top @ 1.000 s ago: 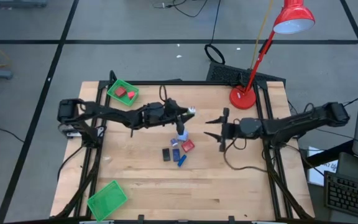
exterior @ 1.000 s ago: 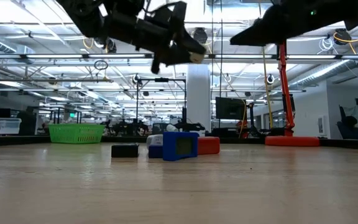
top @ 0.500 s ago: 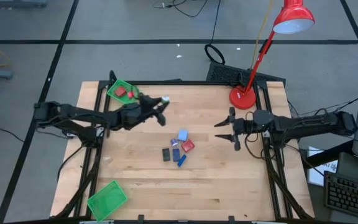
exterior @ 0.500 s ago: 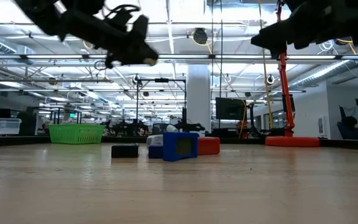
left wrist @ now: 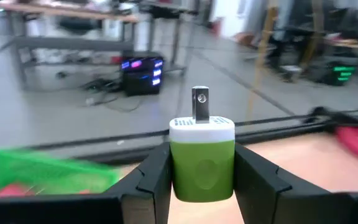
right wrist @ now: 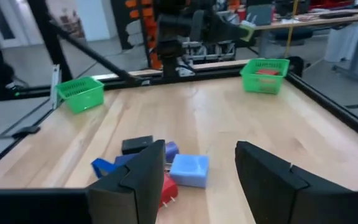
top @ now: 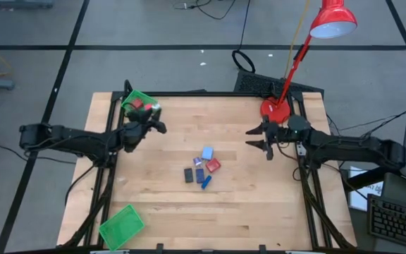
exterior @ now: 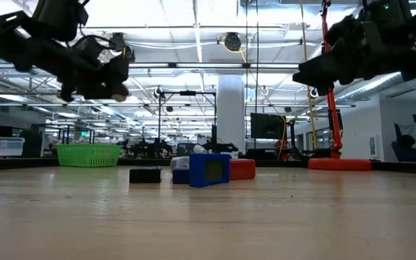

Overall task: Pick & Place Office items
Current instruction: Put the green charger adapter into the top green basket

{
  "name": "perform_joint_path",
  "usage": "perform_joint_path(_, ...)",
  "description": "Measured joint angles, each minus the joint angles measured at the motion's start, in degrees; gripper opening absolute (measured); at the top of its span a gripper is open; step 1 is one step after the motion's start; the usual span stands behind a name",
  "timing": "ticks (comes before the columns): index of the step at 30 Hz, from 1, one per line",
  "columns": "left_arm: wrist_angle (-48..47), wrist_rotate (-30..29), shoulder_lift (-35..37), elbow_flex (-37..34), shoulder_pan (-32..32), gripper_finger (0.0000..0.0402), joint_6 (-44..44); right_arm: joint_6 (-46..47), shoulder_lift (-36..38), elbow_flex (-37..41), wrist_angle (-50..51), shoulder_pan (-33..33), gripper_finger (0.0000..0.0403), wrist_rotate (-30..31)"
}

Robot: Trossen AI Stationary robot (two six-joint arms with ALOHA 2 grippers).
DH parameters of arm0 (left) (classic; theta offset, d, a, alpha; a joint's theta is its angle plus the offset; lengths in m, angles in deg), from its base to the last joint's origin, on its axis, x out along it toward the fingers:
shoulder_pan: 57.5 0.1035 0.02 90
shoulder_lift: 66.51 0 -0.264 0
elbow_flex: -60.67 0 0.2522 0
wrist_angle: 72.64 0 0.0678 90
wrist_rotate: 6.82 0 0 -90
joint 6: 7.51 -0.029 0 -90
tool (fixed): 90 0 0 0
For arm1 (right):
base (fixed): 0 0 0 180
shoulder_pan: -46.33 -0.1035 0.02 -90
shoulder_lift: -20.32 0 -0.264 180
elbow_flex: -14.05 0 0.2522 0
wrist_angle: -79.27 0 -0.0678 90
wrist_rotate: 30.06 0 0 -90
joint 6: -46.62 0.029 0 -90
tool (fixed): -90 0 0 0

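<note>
Left gripper (top: 155, 127) is clamped on a small green plastic plug adapter with a white cap and a metal prong (left wrist: 202, 158). In the left wrist view both fingers (left wrist: 155, 177) press its sides, prong end pointing away from the wrist. In the high view the gripper sits just beside the green mesh basket at the table's far-left corner (top: 129, 98), at the edge nearest the table centre. That basket has a red block (top: 137, 104) in it. Low view shows the gripper (exterior: 114, 85) well above the wooden tabletop (top: 245, 204), not touching anything.

Right gripper (top: 257, 137) is part open and holds nothing. It hangs just in front of the round red base of the red desk lamp (top: 275, 110), on the side toward the table centre. Right wrist view shows clear space between its two dark fingers (right wrist: 143, 177).

Remaining office pieces sit in one tight cluster at table centre, well apart from the corner basket and between the two grippers:
- light-blue square block (top: 207, 152), on the cluster's lamp side
- red block (top: 213, 165), just beside it
- black rectangle (top: 188, 175), on the side toward the basket
- blue stick (top: 206, 181), nearest the front edge

A second green mesh basket (top: 121, 225) sits at the near-left corner, far from the first one; contents can't be made out.
</note>
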Motion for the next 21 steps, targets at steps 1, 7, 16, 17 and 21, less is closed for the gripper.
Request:
perform_joint_path(1,-1.5,-1.2,0.5,-0.9,0.5,0.0139,1.5,0.2,-0.2,0.2,-0.8,0.5,0.0185,0.0)
perform_joint_path(7,-10.3,-1.3,0.7,-2.0,5.4,0.0132,12.8,0.6,-0.6,0.9,-1.2,2.1,0.0185,-0.3)
perform_joint_path(16,-21.2,0.4,0.6,-2.0,10.6,0.0139,25.7,0.6,-0.7,0.9,-1.3,2.1,0.0185,-1.2)
perform_joint_path(17,-21.8,0.5,0.6,-2.0,10.9,0.0140,26.3,0.6,-0.7,0.9,-1.3,2.1,0.0185,-1.2)
perform_joint_path(21,-24.2,0.5,0.6,-2.0,11.8,0.0136,28.9,0.7,-0.7,0.9,-1.8,2.1,0.0185,-1.2)
